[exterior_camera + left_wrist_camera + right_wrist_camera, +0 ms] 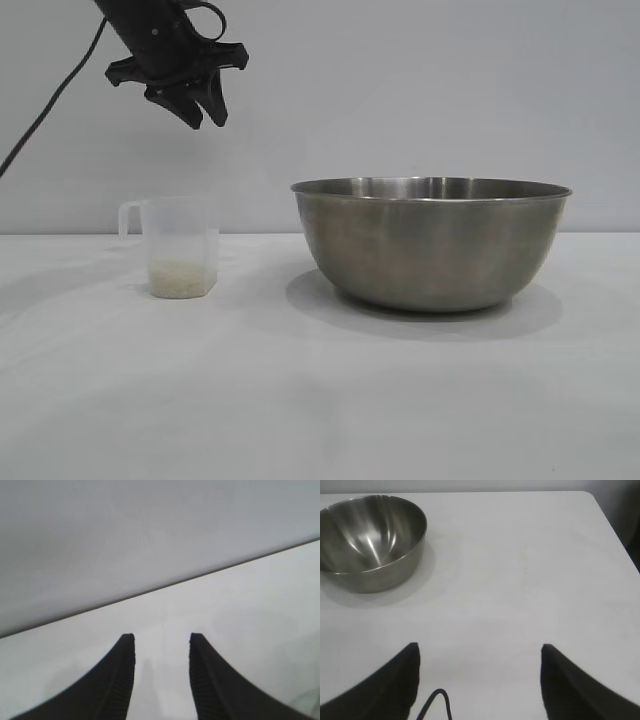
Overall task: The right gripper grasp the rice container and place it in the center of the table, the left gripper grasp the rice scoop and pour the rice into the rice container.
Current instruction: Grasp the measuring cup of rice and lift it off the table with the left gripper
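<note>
Your bowl (432,245) sits on the table (300,400) at about 3 o'clock from the scoop (180,248), well apart from it, upright and apparently empty. The scoop stands upright with a shallow layer of rice (182,279) in its bottom and its loop handle turned toward 9 o'clock. Risks, as judged from here: the scoop is light and its walls taper, so an off-centre close could tip it or let it slip and scatter grains; a descent too close to the handle could knock it over. A pour begun short of the bowl's rim would spill rice onto the table. Your left gripper (203,112) hangs above the scoop, at roughly 12 o'clock from it, clear of everything; its jaws stand a moderate gap apart and hold nothing, with only bare table between them in the wrist view. Your right gripper (480,652) is drawn back from the bowl, jaws spread wide, holding and touching nothing.
</note>
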Tool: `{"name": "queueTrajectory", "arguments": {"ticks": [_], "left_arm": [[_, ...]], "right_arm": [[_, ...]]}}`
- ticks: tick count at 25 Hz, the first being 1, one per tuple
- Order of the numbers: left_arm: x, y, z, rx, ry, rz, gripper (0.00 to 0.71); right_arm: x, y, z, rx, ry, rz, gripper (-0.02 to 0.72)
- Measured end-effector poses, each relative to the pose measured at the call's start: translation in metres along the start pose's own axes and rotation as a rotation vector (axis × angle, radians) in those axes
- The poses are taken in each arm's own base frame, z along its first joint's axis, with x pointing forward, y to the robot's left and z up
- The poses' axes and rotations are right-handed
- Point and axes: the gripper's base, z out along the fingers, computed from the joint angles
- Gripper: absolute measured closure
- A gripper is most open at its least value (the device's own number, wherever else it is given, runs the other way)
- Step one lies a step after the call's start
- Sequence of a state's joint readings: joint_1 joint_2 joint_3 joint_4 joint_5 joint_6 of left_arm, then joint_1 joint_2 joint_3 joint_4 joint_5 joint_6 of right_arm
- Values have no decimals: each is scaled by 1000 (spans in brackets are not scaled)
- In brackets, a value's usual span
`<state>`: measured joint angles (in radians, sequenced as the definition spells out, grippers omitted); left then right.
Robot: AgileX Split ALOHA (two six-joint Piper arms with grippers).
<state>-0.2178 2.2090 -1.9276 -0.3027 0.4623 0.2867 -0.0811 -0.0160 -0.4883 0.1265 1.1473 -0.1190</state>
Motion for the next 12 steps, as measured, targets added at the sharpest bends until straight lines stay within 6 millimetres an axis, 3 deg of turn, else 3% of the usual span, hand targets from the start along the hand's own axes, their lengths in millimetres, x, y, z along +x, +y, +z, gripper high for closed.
{"name": "queueTrajectory", "arguments": {"ticks": [7, 10, 12], "left_arm": [[-27, -3, -38, -14, -145, -20, 490], [-23, -2, -50, -50, -225, -33, 490], [-8, 1, -55, -82, -248, -41, 490]], "right_arm": [[0, 0, 0, 0, 0, 0, 239], [0, 0, 0, 0, 0, 0, 239], [0, 0, 0, 0, 0, 0, 239]]}}
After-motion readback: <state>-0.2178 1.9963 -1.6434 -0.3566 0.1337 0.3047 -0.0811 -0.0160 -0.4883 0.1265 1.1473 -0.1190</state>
